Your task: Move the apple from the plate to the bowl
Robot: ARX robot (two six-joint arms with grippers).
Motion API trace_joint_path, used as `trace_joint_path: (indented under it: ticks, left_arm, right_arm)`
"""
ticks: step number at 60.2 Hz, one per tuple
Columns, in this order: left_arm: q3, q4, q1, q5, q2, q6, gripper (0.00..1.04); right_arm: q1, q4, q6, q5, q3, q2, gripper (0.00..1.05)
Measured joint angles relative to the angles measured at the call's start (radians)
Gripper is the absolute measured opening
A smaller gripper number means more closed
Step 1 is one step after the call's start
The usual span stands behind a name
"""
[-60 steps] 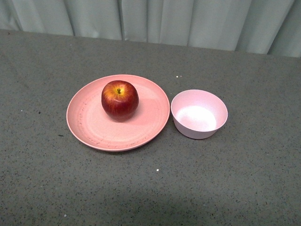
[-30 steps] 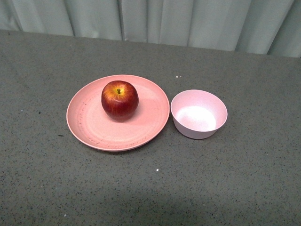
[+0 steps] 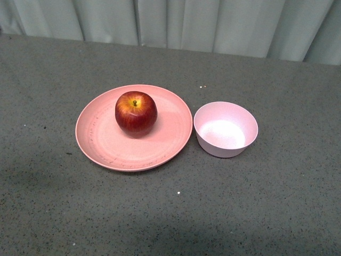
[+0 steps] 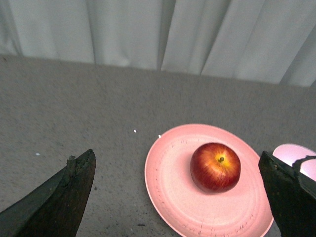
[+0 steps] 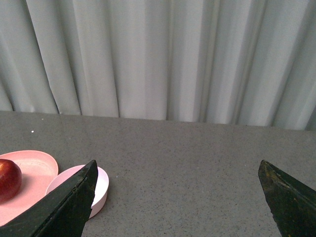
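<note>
The dark-red apple with a yellow patch at its stem sits upright on the wide salmon-pink plate, a little behind the plate's middle. The small pale pink bowl stands empty just right of the plate. Neither arm shows in the front view. In the left wrist view my left gripper is open, its fingers wide apart, with the apple and plate showing between them at a distance; a bit of the bowl shows by one finger. My right gripper is open over bare table, with the bowl, plate and apple off to one side.
The dark grey speckled tabletop stretches around the plate and bowl. A pale pleated curtain hangs along the table's far edge.
</note>
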Motion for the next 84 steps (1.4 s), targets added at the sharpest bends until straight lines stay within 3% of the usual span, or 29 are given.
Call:
trace_joint_path:
  ticks: [14,34,54,84]
  left_arm:
    - [0.227,-0.080,-0.124,-0.009,0.380,0.003,0.98]
    - [0.484,-0.174,-0.210,-0.034,0.647,0.029,0.98]
    - [0.645,-0.218,-0.228,-0.069,0.795,0.029,0.98]
    - [0.668,-0.219,-0.242,-0.075,0.880,0.039,0.98]
  right_arm:
    - [0.000,0.000,0.000,0.000,0.000,0.000,0.95]
    - [0.000,0.000,0.000,0.000,0.000,0.000,0.95]
    - [0.000,0.000,0.000,0.000,0.000,0.000,0.95]
    - [0.000,0.000,0.000,0.000,0.000,0.000,0.95]
